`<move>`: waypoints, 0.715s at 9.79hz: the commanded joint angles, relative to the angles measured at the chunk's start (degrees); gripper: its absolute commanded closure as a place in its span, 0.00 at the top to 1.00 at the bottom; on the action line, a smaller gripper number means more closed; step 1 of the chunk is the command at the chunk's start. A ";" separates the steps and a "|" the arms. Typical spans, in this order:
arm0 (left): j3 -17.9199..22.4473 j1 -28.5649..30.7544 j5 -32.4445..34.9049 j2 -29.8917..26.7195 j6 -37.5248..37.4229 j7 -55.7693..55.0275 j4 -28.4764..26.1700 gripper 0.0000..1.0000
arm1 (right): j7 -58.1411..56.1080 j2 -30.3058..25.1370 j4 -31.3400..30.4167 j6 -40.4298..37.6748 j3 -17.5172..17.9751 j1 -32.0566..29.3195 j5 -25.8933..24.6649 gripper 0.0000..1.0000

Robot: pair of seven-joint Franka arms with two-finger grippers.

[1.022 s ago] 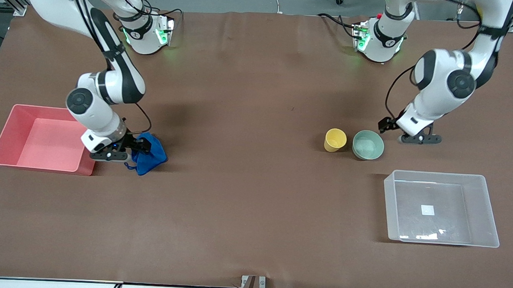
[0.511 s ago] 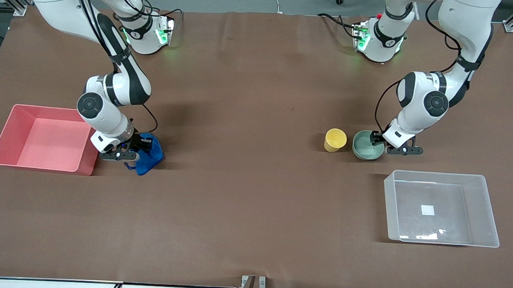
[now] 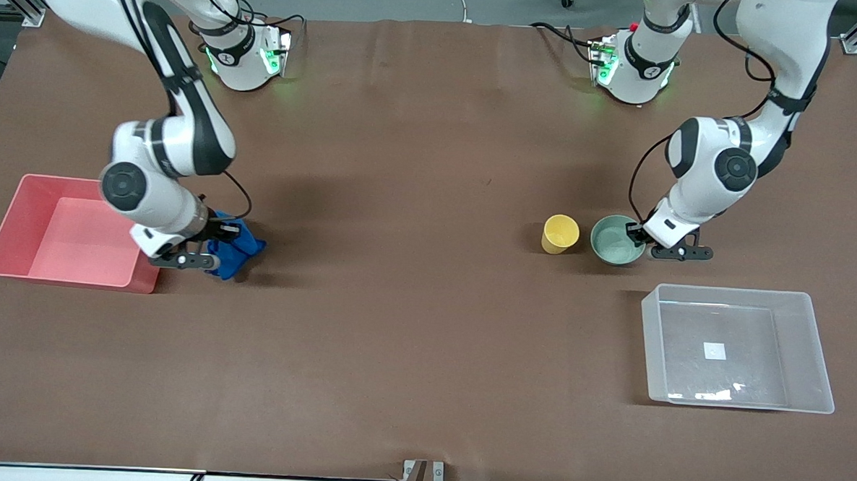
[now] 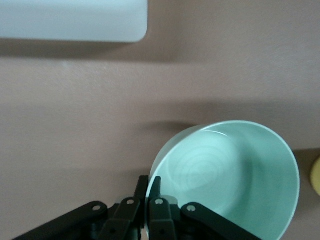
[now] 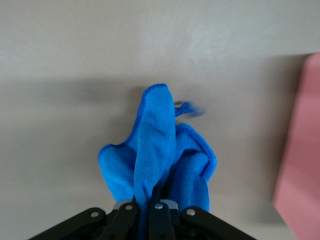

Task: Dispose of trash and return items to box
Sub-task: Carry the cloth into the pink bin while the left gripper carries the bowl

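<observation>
The trash, a royal-blue cloth bunch, is pinched in my right gripper, which is shut on a fold of it. The cloth is pulled up into a narrow bunch beside the pink bin. My left gripper is shut on the rim of the mint-green bowl, one finger inside and one outside. The yellow cup stands upright beside the bowl, toward the right arm's end. The clear box lies nearer the front camera than the bowl.
A pink opaque bin sits at the right arm's end of the table, right beside the blue cloth. The brown table stretches wide between the two arms.
Both grippers went from open to shut. The left one moved onto the bowl's rim and closed. The right one closed on the cloth and drew it up.
</observation>
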 commanded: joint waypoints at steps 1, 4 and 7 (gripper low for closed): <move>5.18 -0.37 -1.30 -9.94 -14.06 7.09 2.61 0.00 | -0.32 -2.36 11.48 -15.73 0.04 -2.65 0.62 0.03; 12.05 -0.46 -4.11 -5.79 -24.94 15.19 16.14 0.00 | -14.33 -2.28 16.73 -19.85 -0.49 -9.84 -2.18 0.03; 12.51 0.32 -4.38 8.97 -24.94 18.18 31.68 0.00 | -31.84 0.78 15.24 -12.40 -0.40 -21.19 -2.46 0.03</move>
